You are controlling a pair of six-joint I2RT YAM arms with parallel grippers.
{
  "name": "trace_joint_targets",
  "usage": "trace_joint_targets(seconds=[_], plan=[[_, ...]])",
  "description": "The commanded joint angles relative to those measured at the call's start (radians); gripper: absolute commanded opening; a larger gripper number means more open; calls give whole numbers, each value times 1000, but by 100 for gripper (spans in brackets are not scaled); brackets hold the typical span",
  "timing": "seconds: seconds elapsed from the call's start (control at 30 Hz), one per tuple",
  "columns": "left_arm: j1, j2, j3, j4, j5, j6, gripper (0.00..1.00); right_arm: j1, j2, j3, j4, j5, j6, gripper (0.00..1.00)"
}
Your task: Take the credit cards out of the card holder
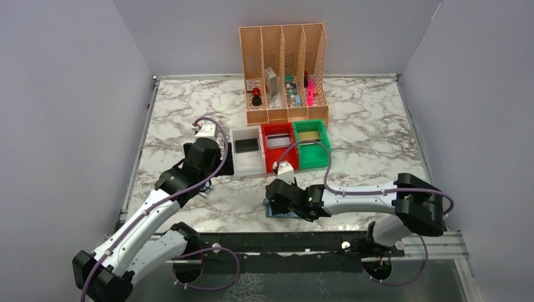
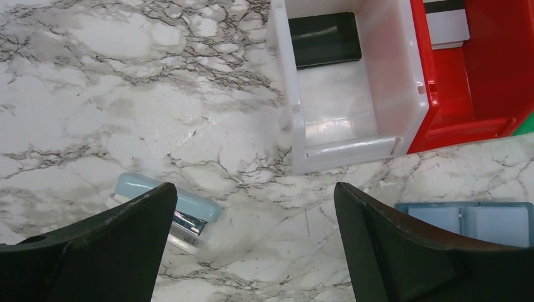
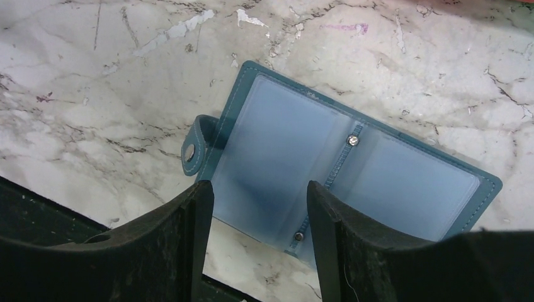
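Observation:
The teal card holder (image 3: pixel 352 157) lies unfolded on the marble near the table's front edge, snap tab to the left. No card shows in its clear pockets. Above its near-left half my right gripper (image 3: pixel 259 189) stands open, with nothing between the fingers. A corner of the card holder (image 1: pixel 272 212) peeks out under that gripper (image 1: pixel 277 192) in the top view. A silvery-grey credit card (image 1: pixel 277 142) lies in the red bin and a gold one (image 1: pixel 308 134) in the green bin. My left gripper (image 2: pixel 255 189) is wide open over bare marble, to the left of the white bin (image 2: pixel 296 119).
The white bin (image 1: pixel 247 165) holds a flat black item (image 1: pixel 247 146). It stands in a row with the red bin (image 1: pixel 272 165) and green bin (image 1: pixel 325 151). Behind them rises a peach mesh organizer (image 1: pixel 284 69). A light-blue stapler (image 2: pixel 170 198) lies by my left finger.

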Motion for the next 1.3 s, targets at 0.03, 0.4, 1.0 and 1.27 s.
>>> trace_joint_targets(seconds=[0.03, 0.4, 1.0, 1.27], plan=[[5, -27, -7, 21, -35, -4, 99, 31, 66, 62, -72, 107, 60, 62], [5, -24, -7, 23, -34, -3, 99, 46, 163, 113, -86, 103, 67, 66], [5, -4, -7, 22, -12, 3, 99, 61, 263, 145, -175, 164, 151, 47], [5, 0, -8, 23, -9, 3, 99, 61, 200, 110, -105, 150, 122, 27]])
